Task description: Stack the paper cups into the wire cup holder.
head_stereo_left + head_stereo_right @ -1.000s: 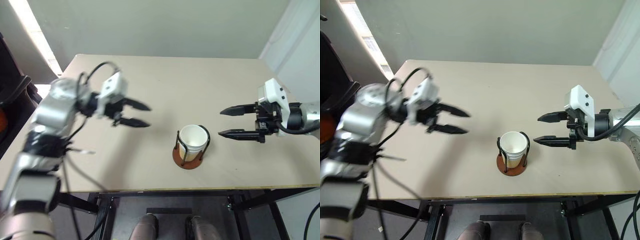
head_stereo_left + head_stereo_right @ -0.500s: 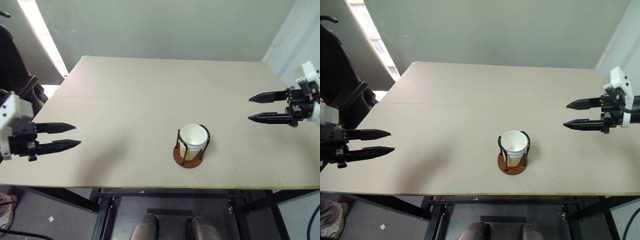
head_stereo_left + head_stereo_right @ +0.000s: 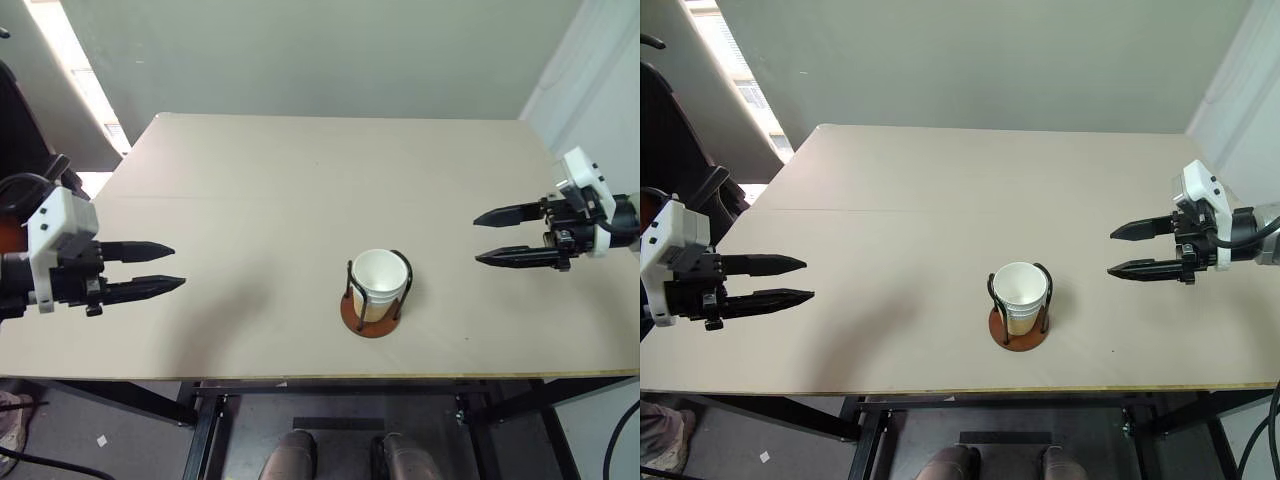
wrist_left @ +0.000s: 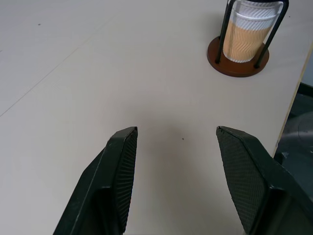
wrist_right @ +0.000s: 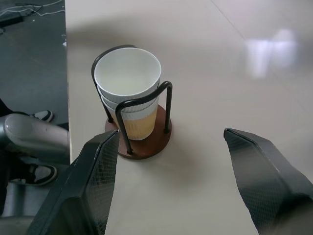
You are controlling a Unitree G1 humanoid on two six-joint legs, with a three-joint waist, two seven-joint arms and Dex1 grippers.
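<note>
Right wrist view shows the paper cups (image 5: 128, 93) nested in the wire cup holder (image 5: 142, 139), so the left gripper (image 3: 165, 267) at nine o'clock and right gripper (image 3: 485, 238) at three hang wide and empty.

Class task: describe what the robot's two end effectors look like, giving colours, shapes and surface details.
The left end effector and the right end effector each have two long, black, tapering fingers with cross-hatched inner pads, joined to a black body topped by a white boxy housing. A black cable trails from the right one.
</note>
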